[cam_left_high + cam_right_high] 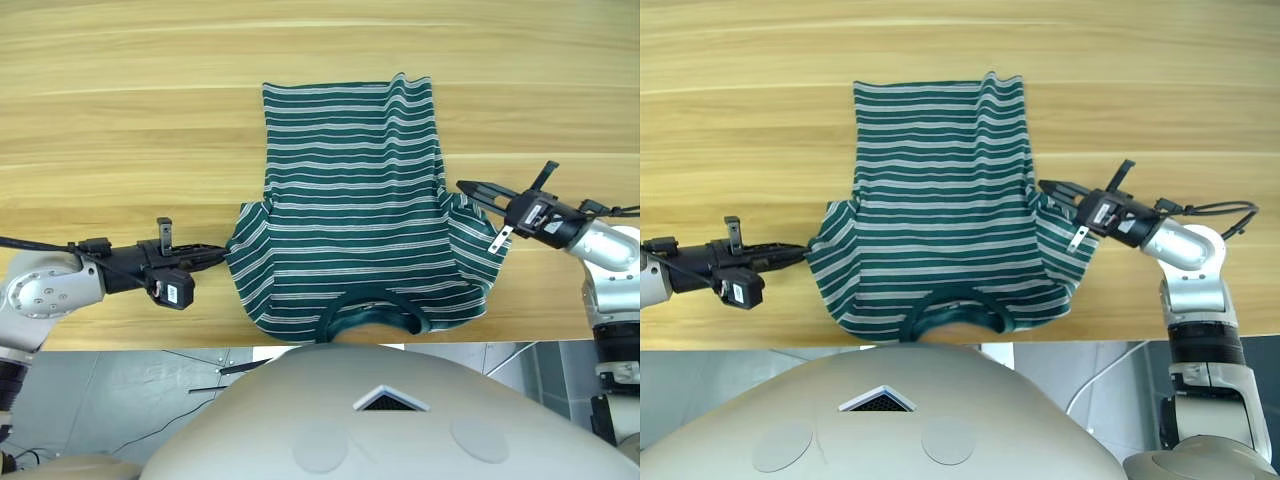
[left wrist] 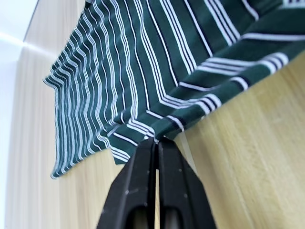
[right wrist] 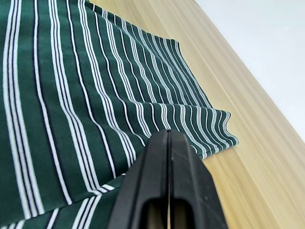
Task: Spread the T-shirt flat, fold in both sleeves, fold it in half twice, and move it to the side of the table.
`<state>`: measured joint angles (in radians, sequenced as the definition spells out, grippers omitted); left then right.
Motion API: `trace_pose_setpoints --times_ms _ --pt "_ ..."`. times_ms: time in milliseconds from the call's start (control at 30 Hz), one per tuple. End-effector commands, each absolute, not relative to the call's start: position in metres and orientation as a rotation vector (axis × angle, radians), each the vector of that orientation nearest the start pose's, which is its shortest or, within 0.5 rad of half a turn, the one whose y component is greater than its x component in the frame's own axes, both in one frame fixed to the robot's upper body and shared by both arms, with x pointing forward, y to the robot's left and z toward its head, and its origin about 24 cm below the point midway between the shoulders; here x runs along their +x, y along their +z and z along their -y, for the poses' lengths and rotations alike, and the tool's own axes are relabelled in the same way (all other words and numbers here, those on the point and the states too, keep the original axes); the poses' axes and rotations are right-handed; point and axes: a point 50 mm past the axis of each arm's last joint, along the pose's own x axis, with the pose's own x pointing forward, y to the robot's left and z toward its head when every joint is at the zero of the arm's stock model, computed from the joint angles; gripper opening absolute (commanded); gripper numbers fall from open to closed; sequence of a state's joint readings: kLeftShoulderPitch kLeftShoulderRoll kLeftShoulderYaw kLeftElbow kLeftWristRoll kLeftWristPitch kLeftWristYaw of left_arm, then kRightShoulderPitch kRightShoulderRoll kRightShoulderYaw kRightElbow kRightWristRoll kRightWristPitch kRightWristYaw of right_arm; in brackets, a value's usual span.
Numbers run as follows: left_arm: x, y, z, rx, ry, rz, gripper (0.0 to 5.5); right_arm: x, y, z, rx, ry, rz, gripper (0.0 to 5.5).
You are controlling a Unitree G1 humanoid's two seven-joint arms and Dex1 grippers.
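Pinches T-shirt (image 1: 350, 200) sleeve edge in closed left gripper (image 1: 222, 256); sets right gripper (image 1: 464, 186), fingers together, at opposite sleeve, hold unclear. Lies flat between both tips, long axis front to back, equally near each.

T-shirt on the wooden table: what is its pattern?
Dark green T-shirt, thin white stripes; left eye view.

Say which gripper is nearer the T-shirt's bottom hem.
The right gripper, by the armpit of the T-shirt; the left gripper holds the left sleeve, nearer the collar.
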<state>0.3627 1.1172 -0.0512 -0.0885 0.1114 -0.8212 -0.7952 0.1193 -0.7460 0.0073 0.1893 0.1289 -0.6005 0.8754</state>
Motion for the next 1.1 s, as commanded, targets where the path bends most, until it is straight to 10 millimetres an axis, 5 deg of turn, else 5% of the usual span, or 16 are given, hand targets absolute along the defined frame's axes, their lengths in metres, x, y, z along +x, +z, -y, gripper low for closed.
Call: trace_pose_setpoints --times_ms 33,433,1100 --pt "0.154 0.091 -0.238 1.202 -1.395 0.068 0.02 0.2 0.058 0.251 -0.699 0.961 0.006 0.0" --pt "0.172 0.076 -0.194 1.19 -1.498 0.208 0.02 0.199 0.065 0.242 -0.711 0.984 0.047 0.0" --pt "0.169 0.054 -0.168 1.155 -1.592 0.21 0.02 0.201 0.07 0.237 -0.709 0.99 0.074 0.0"
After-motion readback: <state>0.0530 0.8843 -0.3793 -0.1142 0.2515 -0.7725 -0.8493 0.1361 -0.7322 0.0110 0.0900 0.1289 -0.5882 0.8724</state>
